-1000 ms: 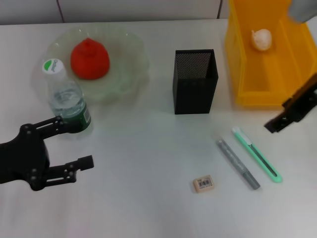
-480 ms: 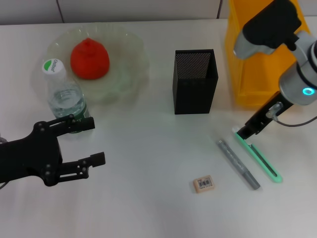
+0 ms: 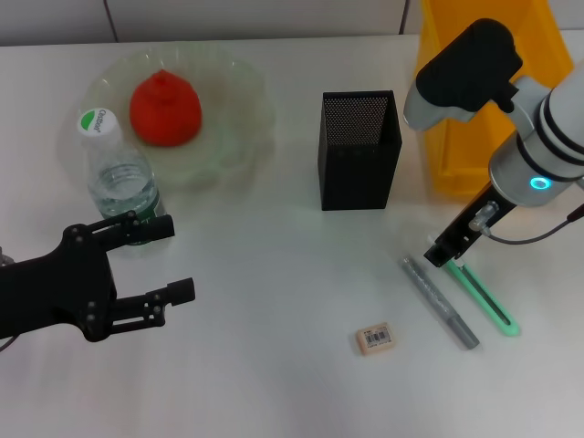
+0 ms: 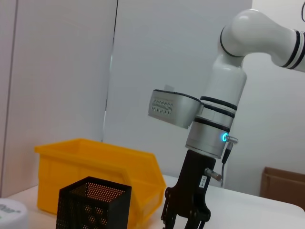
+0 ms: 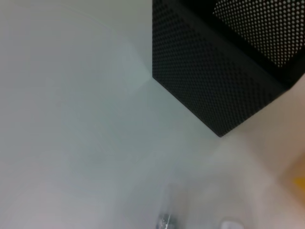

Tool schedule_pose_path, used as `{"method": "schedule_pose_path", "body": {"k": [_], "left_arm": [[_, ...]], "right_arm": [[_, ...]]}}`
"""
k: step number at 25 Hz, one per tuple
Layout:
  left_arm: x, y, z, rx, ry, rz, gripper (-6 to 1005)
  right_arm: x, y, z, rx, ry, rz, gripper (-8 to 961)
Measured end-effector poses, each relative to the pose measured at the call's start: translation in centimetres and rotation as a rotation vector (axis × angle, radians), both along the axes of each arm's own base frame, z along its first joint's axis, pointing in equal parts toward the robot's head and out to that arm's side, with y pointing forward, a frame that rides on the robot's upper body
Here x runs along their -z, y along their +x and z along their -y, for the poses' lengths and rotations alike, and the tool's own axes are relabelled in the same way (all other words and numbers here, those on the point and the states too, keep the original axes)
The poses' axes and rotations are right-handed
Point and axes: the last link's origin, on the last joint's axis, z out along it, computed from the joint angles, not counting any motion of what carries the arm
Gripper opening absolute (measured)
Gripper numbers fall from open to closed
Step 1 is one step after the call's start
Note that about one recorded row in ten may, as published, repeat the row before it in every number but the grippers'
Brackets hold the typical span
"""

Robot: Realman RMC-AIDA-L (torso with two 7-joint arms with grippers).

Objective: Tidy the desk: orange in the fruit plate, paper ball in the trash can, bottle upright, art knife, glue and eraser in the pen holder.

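Right gripper is down at the table, its jaws at the near-holder tip of the green knife; they are apart; whether they are moving, I cannot tell. Just beside the knife lies the grey glue, roughly parallel to it, and the eraser sits apart from both, toward the robot. The holder stands upright beyond them, mid-table, with the yellow can on its right.

Over on the left, the left gripper hovers with its jaws apart, holding nothing, one finger partly hiding the base of the bottle. That bottle stands upright, cap on. Behind it the orange sits in the plate.
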Motion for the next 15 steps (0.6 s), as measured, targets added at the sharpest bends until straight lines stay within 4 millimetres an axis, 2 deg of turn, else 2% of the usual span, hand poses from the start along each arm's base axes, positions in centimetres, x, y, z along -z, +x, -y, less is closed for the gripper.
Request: {"method": "schedule_pose_path", "body": {"k": [10,15], "left_arm": [[0.0,-0.14,0.11,-0.016,0.008,0.014,800],[-0.24,-0.33,0.16,-0.027,0.025,0.019,800]], "right_arm": [[0.67,0.49,-0.13,-0.002,-0.002,0.012,409],[-0.2,-0.3,0.21,-0.028,0.017,-0.01,197]]}}
